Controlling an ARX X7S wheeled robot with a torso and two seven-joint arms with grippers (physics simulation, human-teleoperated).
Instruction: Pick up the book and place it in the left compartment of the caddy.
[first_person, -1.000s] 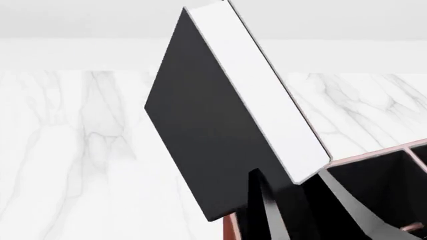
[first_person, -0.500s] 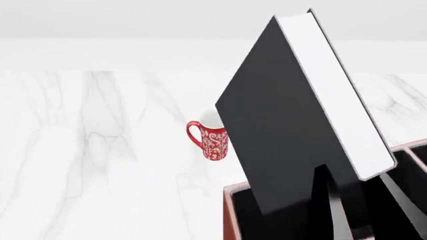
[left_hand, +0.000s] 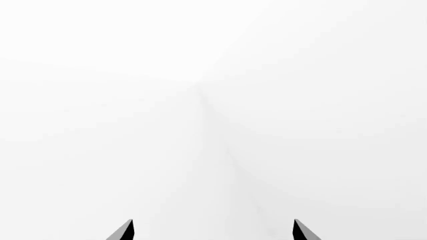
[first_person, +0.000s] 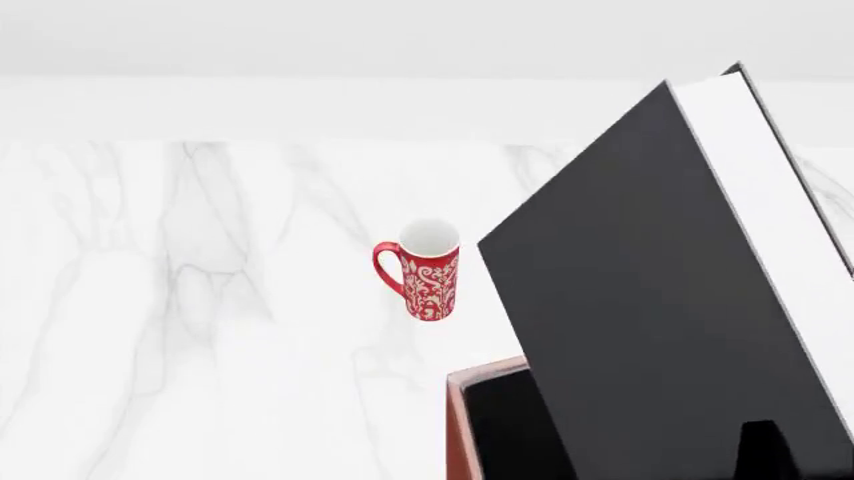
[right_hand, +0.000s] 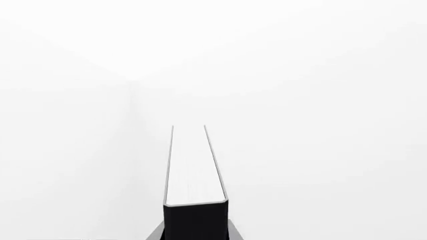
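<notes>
The book (first_person: 654, 300), a thick black hardcover with white page edges, hangs tilted at the right of the head view, above the caddy (first_person: 461, 420). My right gripper (right_hand: 195, 233) is shut on it; one dark finger (first_person: 761, 450) lies against the cover. In the right wrist view the book (right_hand: 193, 165) stands edge-on between the grey fingers (right_hand: 233, 233). Only the caddy's reddish-brown left corner and a strip of black interior (first_person: 514, 430) on its left side show; the book hides the rest. My left gripper (left_hand: 213, 231) is open and holds nothing, with only white surface before it.
A red patterned mug (first_person: 424, 268) stands upright on the white marble table (first_person: 174, 300), a little beyond the caddy's left corner. A pale wall runs behind the table.
The book has moved right across the head view with my right gripper, uncovering the mug and the caddy's left corner. It stays tilted in the grip.
</notes>
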